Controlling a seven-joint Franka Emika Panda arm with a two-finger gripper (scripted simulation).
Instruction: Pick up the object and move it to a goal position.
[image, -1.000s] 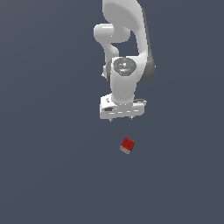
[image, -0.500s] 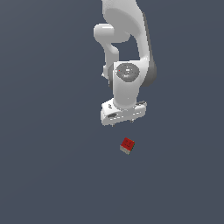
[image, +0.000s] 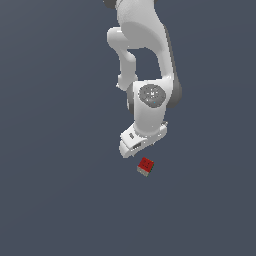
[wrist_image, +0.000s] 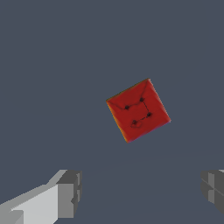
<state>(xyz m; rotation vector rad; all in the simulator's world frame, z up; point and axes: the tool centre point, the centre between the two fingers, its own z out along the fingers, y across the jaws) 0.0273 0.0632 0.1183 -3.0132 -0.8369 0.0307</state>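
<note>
We see a plain grey-blue worktop (image: 55, 150) filling both views. Above it the white arm (image: 142, 55) reaches down from the top of the exterior view, bending at a round joint before it ends in the gripper (image: 139, 148). The gripper hangs just above the cube (image: 145, 166), slightly toward the exterior view's left of it, and does not touch it. In the wrist view we find its two fingers (wrist_image: 70, 192) set wide apart, with nothing between them; the second fingertip shows only at the picture's edge. The cube lies on the worktop, red face up with small dark marks on it, turned askew to the fingers. In the exterior view we can also make out a paler grey side on it.
</note>
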